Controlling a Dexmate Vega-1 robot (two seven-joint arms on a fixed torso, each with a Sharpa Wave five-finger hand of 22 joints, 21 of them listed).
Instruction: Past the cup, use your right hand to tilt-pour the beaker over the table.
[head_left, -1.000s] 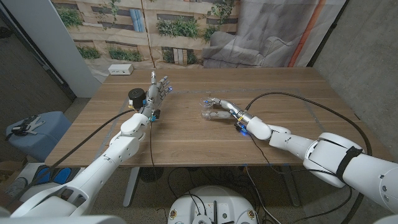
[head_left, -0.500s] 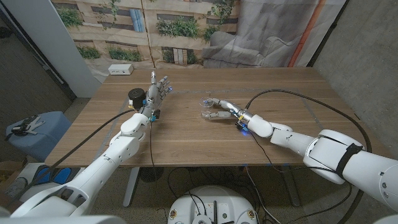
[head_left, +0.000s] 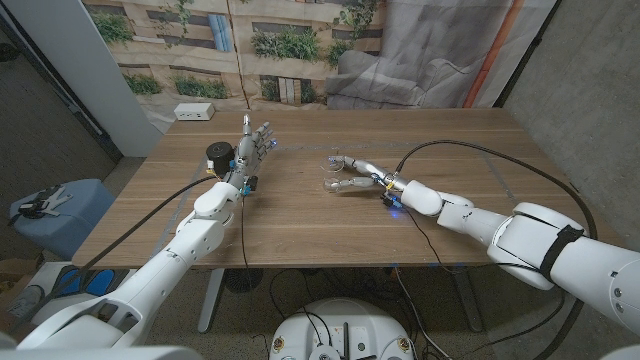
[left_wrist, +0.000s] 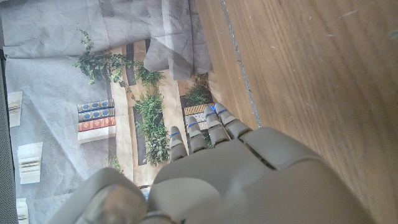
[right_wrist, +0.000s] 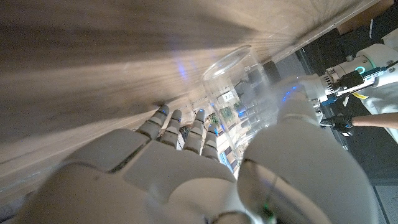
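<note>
A clear glass beaker (head_left: 331, 167) sits between the open fingers of my right hand (head_left: 352, 174) near the table's middle. It stands upright on the table. In the right wrist view the beaker (right_wrist: 239, 93) shows between thumb and fingers of the right hand (right_wrist: 186, 168), its base close to the wood. A black cup (head_left: 218, 155) stands at the left. My left hand (head_left: 256, 143) stands upright just right of the cup, fingers apart and holding nothing. The left wrist view shows the palm side of the left hand (left_wrist: 230, 174).
The wooden table (head_left: 470, 140) has bare wood to the right and behind the beaker. A white box (head_left: 195, 112) lies at the far left corner. A black cable (head_left: 470, 155) loops from my right wrist across the right half.
My right hand has opened wider around the beaker, and the wrist has turned a little. The left hand and the cup stay put.
</note>
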